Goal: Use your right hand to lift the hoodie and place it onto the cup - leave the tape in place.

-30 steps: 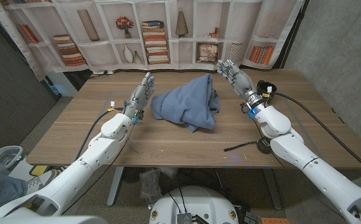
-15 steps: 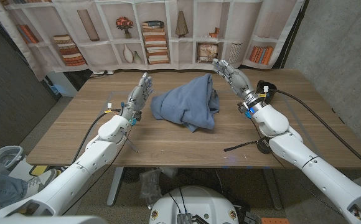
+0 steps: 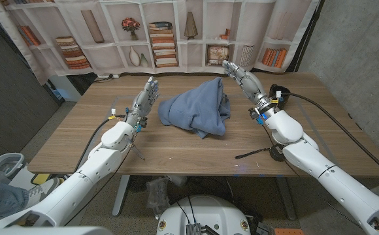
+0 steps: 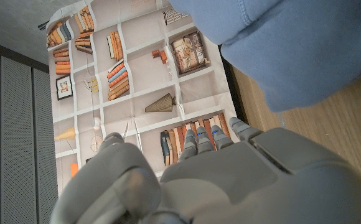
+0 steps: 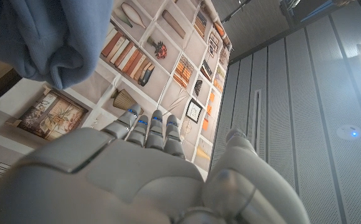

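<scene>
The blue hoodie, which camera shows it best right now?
The head view: the whole hoodie lies heaped mid-table between both hands. The left wrist view catches one large fold; the right wrist view just a bunched corner.

arms: smooth white shells, rounded segments, grey joints
left hand (image 3: 145,101): grey, blue marks on fingers (image 4: 200,138)
right hand (image 3: 242,78): grey, same blue marks
wrists: blue and yellow fittings
cables: black, trailing off both forearms

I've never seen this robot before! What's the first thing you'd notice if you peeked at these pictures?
A big crumpled blue hoodie heaped in the middle of the wooden table. The left hand and the right hand stand raised on either side of it, fingers apart, holding nothing. Behind the table hangs a printed bookshelf backdrop.
</scene>
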Available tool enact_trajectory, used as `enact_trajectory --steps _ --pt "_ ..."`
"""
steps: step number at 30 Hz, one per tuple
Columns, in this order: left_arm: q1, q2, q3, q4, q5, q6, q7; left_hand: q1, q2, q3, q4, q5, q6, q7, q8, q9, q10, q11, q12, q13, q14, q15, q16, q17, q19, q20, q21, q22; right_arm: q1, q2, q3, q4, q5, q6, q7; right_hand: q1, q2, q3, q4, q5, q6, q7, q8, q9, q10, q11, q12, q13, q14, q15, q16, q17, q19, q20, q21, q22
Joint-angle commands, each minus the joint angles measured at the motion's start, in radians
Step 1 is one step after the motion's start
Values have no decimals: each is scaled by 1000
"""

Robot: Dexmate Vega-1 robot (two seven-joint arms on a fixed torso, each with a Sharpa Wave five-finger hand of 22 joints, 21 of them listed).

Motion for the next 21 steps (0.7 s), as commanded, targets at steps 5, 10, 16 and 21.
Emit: enact_trajectory --steps 5,10,16,21 --pt "8 10 1 -12 3 8 4 10 3 -9 1 6 5 2 6 3 2 -3 2 3 7 2 7 2 0 -17 5 5 -3 -9 1 -30 -101 -6 -52 14 1 2 -9 4 2 -8 5 4 5 -6 -1 3 8 0 2 2 7 2 -3 3" --pt "15 16 -3 -22 3 8 7 10 4 -10 1 6 6 2 5 4 4 -2 1 3 8 2 6 2 0 -16 5 5 8 -6 -8 -30 -116 -6 -49 15 1 2 -10 4 4 -8 6 4 6 -5 -1 3 9 -1 2 2 7 3 -4 3" --pt "18 20 -5 -26 2 12 7 11 5 -11 1 6 6 1 4 4 3 -4 0 3 8 2 6 2 0 -15 5 5 16 -5 -17 -37 -144 -7 -52 16 1 2 -11 4 4 -10 5 4 8 -4 0 3 10 -1 2 2 8 3 -6 3" --pt "15 18 -2 -26 2 13 4 12 5 -12 1 6 6 1 4 4 3 -6 0 3 8 2 5 2 -1 -13 4 5 20 -7 -23 -41 -157 -8 -50 17 2 2 -12 4 4 -11 5 4 8 -8 -1 3 10 -1 2 2 9 3 -7 3"
